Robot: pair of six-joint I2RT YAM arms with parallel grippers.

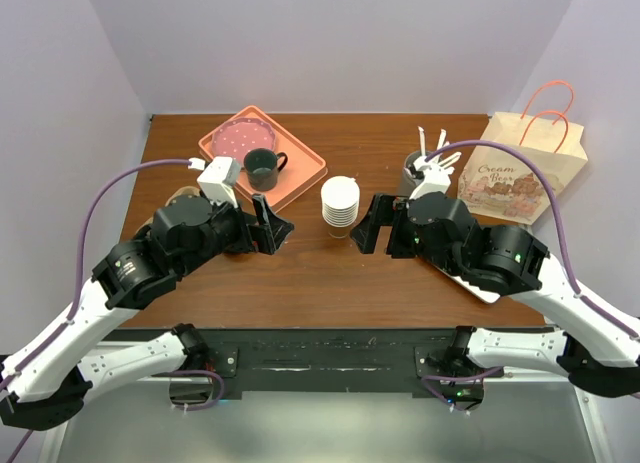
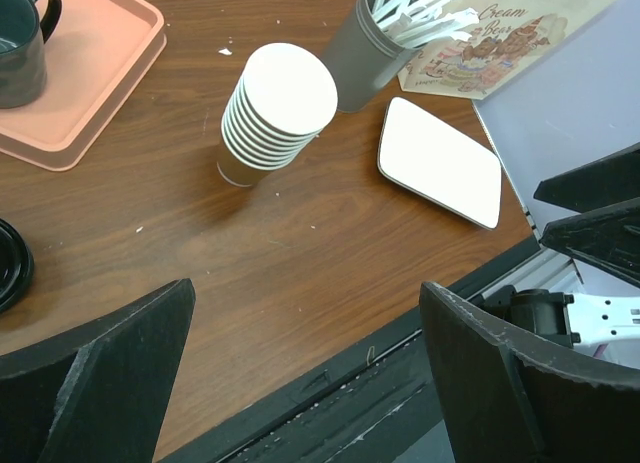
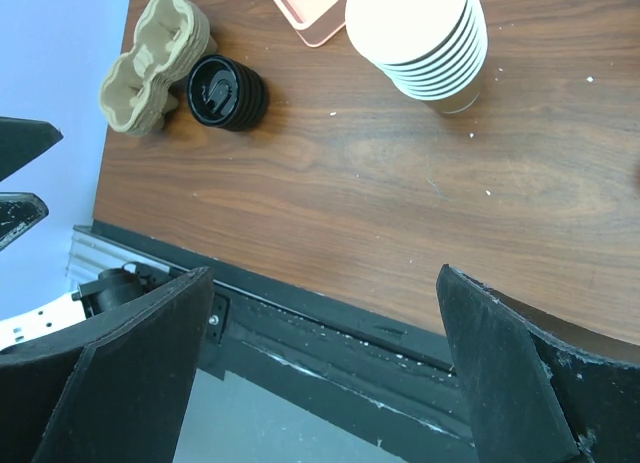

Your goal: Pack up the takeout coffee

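Wooden desk (image 1: 330,273) has an orange tray (image 1: 305,168) at back left, with a pink speckled plate (image 1: 245,138) and a dark green mug (image 1: 262,168) on it, handle facing right. Just right of the tray there's a stack of white cups (image 1: 340,203). Next over is a grey holder (image 2: 355,58) stuffed with white cutlery, then a kraft bag (image 1: 520,173) with orange handles. A white slab (image 2: 440,163) lies flat near the holder. A pulp carrier (image 3: 150,58) sits by the left edge.

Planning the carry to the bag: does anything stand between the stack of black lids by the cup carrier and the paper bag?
Yes. The stack of black lids sits at the table's left, the paper bag at far right. Between them stand the stack of white cups, the grey utensil holder and the right gripper.
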